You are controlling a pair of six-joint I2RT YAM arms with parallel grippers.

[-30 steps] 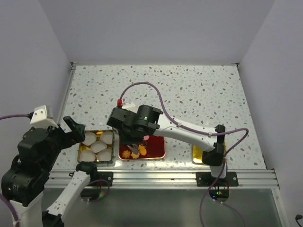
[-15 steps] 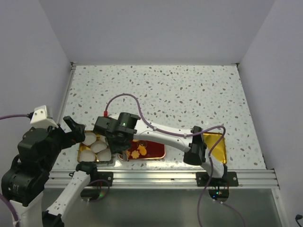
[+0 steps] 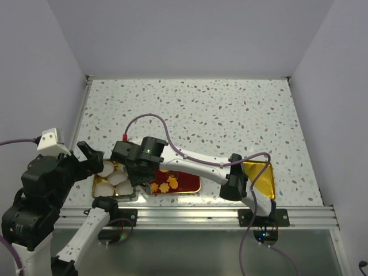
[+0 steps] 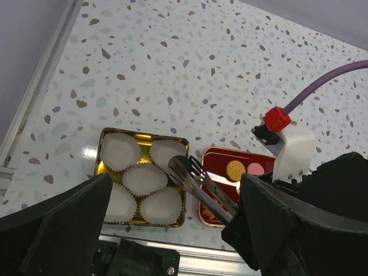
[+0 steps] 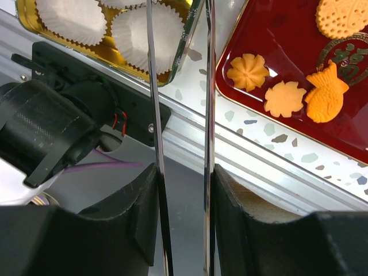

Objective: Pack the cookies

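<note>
The cookies lie in a red tray (image 5: pixel 276 40): orange flower-shaped ones (image 5: pixel 248 72), a fish-shaped one (image 5: pixel 325 92) and a round yellow one (image 4: pixel 233 169) beside a pink one (image 4: pixel 255 168). My right gripper (image 5: pixel 181 230) is shut on metal tongs (image 4: pixel 201 179). The slotted tips of the tongs hang over the right edge of the gold tray (image 4: pixel 102 138), which holds white paper cups (image 4: pixel 141 178), and I see nothing between the tips. At the left of that tray my left gripper (image 3: pixel 92 158) hovers open and empty.
A gold lid (image 3: pixel 261 175) lies at the right, near the right arm's base. The aluminium rail (image 5: pixel 276 167) of the table's near edge runs just below both trays. The right arm (image 3: pixel 195 161) stretches across above the red tray (image 3: pixel 192 183).
My right arm has swung left, carrying the tongs from above the red tray to the gold tray's right edge. The left arm has not moved.
</note>
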